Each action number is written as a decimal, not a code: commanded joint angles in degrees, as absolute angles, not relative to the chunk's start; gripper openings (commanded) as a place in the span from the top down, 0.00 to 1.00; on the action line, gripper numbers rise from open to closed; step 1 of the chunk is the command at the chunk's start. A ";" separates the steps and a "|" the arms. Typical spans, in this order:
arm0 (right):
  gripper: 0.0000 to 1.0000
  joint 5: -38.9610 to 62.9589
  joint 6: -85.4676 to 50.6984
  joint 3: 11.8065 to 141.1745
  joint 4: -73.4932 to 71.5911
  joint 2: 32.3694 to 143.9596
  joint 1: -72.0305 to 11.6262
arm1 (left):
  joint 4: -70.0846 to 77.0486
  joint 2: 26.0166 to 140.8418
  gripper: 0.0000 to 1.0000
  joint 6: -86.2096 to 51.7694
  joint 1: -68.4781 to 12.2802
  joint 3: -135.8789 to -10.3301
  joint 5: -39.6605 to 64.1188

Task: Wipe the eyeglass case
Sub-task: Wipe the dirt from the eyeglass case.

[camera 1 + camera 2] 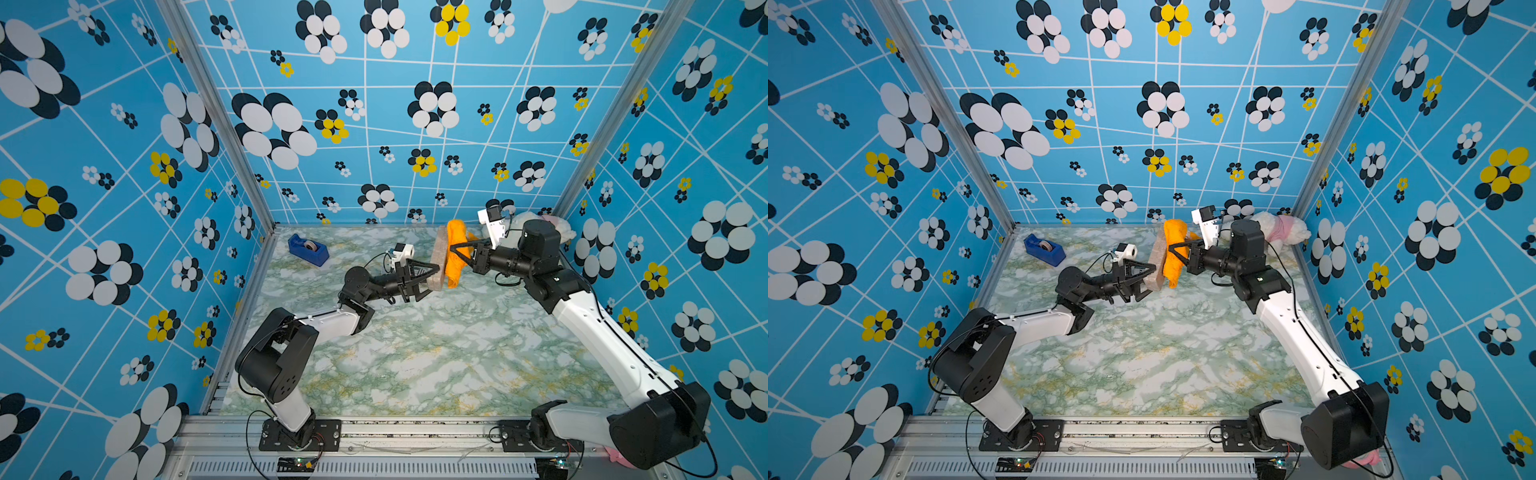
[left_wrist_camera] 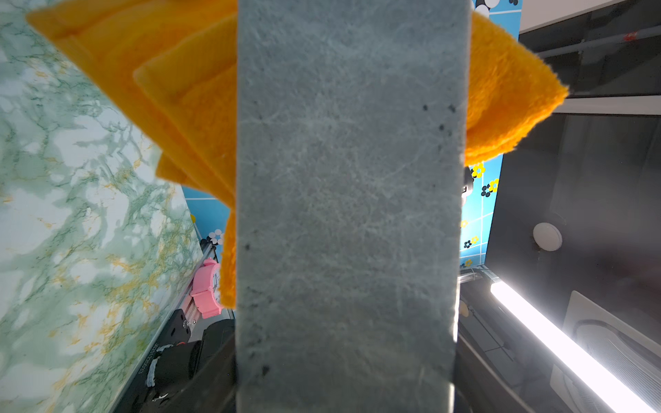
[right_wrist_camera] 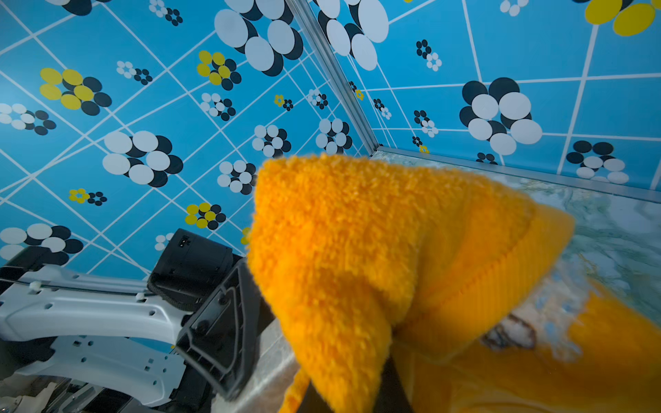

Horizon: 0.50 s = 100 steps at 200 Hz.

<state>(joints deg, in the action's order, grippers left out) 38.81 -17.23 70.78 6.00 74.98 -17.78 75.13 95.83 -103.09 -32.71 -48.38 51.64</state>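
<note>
Touching eyeglass case (image 1: pixel 437 257) held by left gripper (image 1: pixel 433 281): orange cloth (image 1: pixel 455 253).

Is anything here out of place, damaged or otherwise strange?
A pink watch lies off the table, past its front edge, apart from everything else. The eyeglass case shows small dark specks.

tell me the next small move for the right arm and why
Probably stroke the cloth along the length of the case. The left jaws clamp the case at one end, holding it steady. The right jaws are shut on the cloth, which appears to lie against the case's side, so wiping contact looks made.
</note>
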 commanded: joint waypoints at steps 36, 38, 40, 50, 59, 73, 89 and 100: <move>1.00 39.94 -13.43 75.21 9.43 77.04 -17.58 | 79.44 93.25 1.00 -102.11 -33.93 -47.52 54.58; 1.00 40.44 -13.64 74.78 9.30 76.88 -17.53 | 79.56 93.32 1.00 -102.17 -33.88 -47.56 54.58; 1.00 40.61 -13.72 74.57 9.17 76.80 -17.51 | 79.66 93.36 1.00 -102.25 -33.85 -47.62 54.54; 1.00 42.32 -15.63 71.94 7.25 75.89 -17.56 | 80.11 93.60 1.00 -102.56 -33.68 -47.62 54.25; 1.00 43.60 -18.24 68.86 4.24 74.56 -17.61 | 80.07 93.73 1.00 -102.50 -33.36 -47.68 53.93; 1.00 46.06 -22.61 63.88 -0.25 71.93 -18.17 | 80.10 94.04 1.00 -102.65 -33.06 -48.13 53.62; 1.00 46.10 -26.33 59.56 -4.40 68.97 -20.27 | 80.11 94.52 1.00 -102.83 -32.96 -49.04 53.44; 1.00 45.78 -27.81 57.66 -5.52 67.42 -22.63 | 80.02 94.92 1.00 -103.00 -32.91 -49.68 53.24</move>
